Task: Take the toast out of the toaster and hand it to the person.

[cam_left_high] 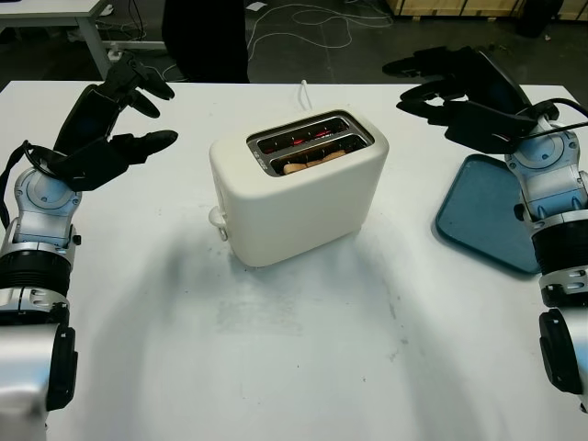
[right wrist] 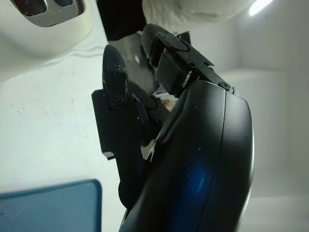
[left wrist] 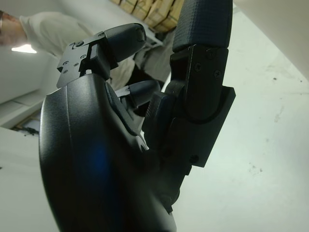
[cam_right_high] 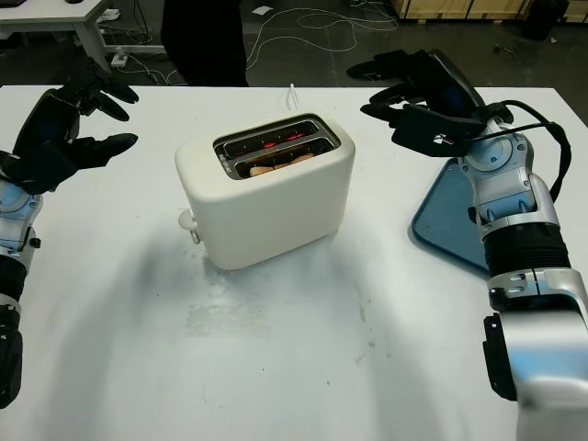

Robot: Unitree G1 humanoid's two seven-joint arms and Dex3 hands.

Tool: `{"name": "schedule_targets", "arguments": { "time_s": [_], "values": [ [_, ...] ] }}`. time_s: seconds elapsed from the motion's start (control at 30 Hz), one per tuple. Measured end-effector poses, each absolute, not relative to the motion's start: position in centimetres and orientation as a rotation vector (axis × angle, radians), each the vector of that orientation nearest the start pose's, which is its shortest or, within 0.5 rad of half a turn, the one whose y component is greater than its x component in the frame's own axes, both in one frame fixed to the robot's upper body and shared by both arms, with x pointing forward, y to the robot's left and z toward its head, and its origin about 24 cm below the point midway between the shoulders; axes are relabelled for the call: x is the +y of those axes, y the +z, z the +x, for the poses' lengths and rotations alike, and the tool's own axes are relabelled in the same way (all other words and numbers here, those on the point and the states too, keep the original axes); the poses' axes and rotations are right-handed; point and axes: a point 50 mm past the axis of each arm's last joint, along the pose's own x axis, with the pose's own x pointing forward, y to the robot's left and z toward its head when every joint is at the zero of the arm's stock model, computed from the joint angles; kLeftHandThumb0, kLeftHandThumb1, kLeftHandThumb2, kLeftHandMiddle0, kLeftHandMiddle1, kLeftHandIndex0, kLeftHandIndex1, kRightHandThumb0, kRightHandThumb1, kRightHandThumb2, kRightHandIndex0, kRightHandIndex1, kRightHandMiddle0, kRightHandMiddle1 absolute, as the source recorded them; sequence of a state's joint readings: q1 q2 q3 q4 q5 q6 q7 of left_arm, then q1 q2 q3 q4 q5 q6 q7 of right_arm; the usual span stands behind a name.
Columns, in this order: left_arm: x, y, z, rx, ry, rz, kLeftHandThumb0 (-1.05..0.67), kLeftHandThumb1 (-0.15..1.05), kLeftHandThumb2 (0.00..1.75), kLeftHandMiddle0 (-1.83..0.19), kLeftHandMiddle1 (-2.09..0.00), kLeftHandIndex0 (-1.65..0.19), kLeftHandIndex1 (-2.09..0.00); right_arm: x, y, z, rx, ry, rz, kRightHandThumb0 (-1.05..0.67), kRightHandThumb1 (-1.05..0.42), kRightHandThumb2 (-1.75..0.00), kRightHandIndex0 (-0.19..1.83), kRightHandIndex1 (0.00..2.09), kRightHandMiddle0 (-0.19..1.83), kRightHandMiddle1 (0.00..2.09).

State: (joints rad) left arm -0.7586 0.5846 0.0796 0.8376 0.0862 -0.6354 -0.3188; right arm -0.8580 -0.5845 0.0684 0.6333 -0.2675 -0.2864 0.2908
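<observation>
A cream two-slot toaster (cam_left_high: 299, 197) stands in the middle of the white table (cam_left_high: 303, 358). A slice of toast (cam_left_high: 312, 162) sits low in its nearer slot; the far slot glows red inside. My left hand (cam_left_high: 129, 115) is raised above the table to the left of the toaster, open and holding nothing. My right hand (cam_left_high: 450, 87) hovers to the right of the toaster, above the table's far side, open as well. A person in a light top and dark trousers (cam_left_high: 207, 41) stands behind the table's far edge.
A blue tray (cam_left_high: 487, 216) lies at the right, under my right forearm. The toaster's white cord (cam_left_high: 303, 92) runs off the far edge. Cables lie on the floor beyond, and a second table (cam_left_high: 55, 14) stands at the back left.
</observation>
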Motion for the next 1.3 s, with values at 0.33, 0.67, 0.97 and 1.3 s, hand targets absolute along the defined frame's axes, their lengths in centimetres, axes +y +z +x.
{"name": "schedule_targets", "arguments": {
  "time_s": [0.33, 0.67, 0.97, 1.3],
  "values": [
    [25.51, 18.28, 35.86, -0.46, -0.193, 0.663, -1.05, 0.92, 0.28, -0.05, -1.66, -0.07, -1.54, -21.61, 21.59, 37.74, -0.362, 0.226, -0.899, -0.36, -0.92, -0.23, 0.93, 0.01, 0.74, 0.01],
    [25.58, 18.2, 35.86, -0.456, -0.193, 0.66, -1.05, 0.92, 0.28, -0.05, -1.66, -0.08, -1.53, -21.6, 21.59, 37.74, -0.362, 0.226, -0.899, -0.36, -0.92, -0.24, 0.94, 0.02, 0.74, 0.0],
    [25.7, 18.08, 35.86, -0.449, -0.194, 0.652, -1.05, 0.92, 0.28, -0.04, -1.65, -0.07, -1.52, -21.61, 21.6, 37.74, -0.362, 0.226, -0.897, -0.35, -0.92, -0.23, 0.95, 0.02, 0.74, 0.0],
    [25.78, 17.94, 35.87, -0.442, -0.191, 0.651, -1.05, 0.92, 0.3, -0.03, -1.67, -0.06, -1.53, -21.62, 21.62, 37.73, -0.364, 0.226, -0.889, -0.34, -0.92, -0.23, 0.93, 0.0, 0.74, 0.0]
  ]
}}
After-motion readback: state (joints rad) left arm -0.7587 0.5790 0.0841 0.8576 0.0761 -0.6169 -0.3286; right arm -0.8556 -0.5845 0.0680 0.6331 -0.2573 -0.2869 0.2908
